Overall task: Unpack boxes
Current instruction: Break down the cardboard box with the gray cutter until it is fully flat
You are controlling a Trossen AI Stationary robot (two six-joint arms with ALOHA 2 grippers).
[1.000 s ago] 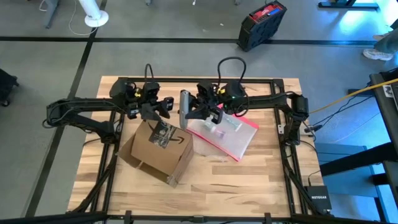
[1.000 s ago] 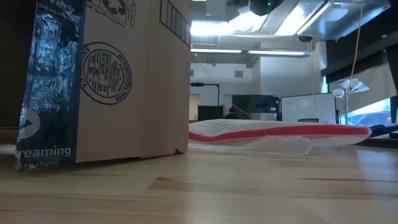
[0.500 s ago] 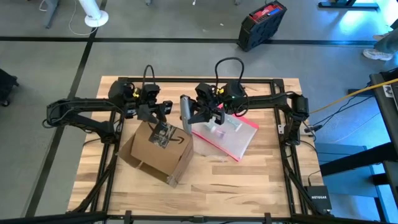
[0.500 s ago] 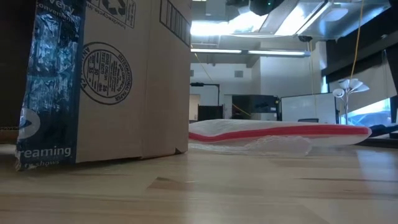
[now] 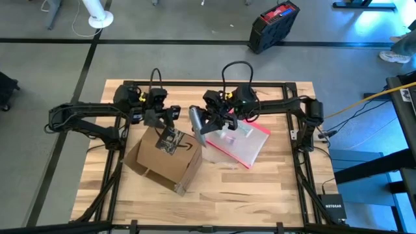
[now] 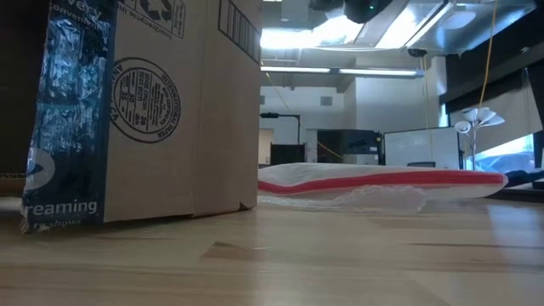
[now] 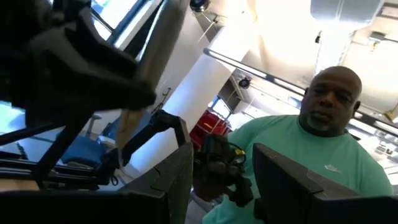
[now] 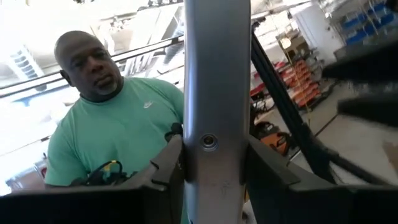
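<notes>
Standing near the middle of the worktop (image 5: 273,175), a little toward its left edge, the cardboard box (image 5: 162,159) rests at an angle to the edges, its open side facing the near left corner. From table height, it shows a strip of black printed tape (image 6: 64,119) down one face and a round stamp beside it. Black printed tape is stuck on the box's top by the smile-arrow logo, directly under the left end effector (image 5: 166,117). That end effector hovers at the box's far edge; its fingers (image 7: 171,180) stand apart with nothing seen between them in its wrist view, though whether they touch the tape below cannot be told.

Just right of the box, the right end effector (image 5: 203,122) is closed on a flat grey metal bar (image 8: 216,99), which rises between its two fingers and carries a small round fitting at mid-height. Beyond it, toward the right edge, a clear plastic pouch with a pink-red border (image 5: 237,143) lies flat, touching or nearly touching the box's right side.

Both wrist views look up at a person in a green shirt (image 8: 124,130). On the floor past the far edge lies a black and red case (image 5: 273,25).
</notes>
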